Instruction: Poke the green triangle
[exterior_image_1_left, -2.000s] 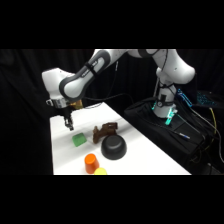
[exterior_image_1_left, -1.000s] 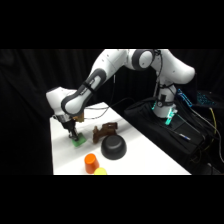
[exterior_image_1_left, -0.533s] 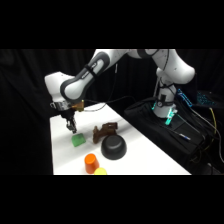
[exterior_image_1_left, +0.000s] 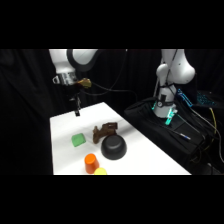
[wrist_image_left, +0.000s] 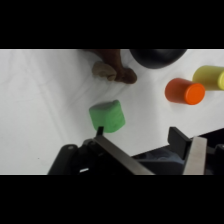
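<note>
Well clear: the white arm's two-finger gripper (exterior_image_1_left: 76, 109) hangs above the small matte green wedge (exterior_image_1_left: 78, 140).
Fingers look spread; next, a further retreat from it.

Small bright green matte blocky wedge piece (exterior_image_1_left: 78, 140) (wrist_image_left: 107, 116): lying flat on the white table, free-standing, nothing touching it. Sits toward the table's left side in side view. Wrist view shows a flat top face with one rounded edge and chunky sides. Looks intact, not tipped.
</note>
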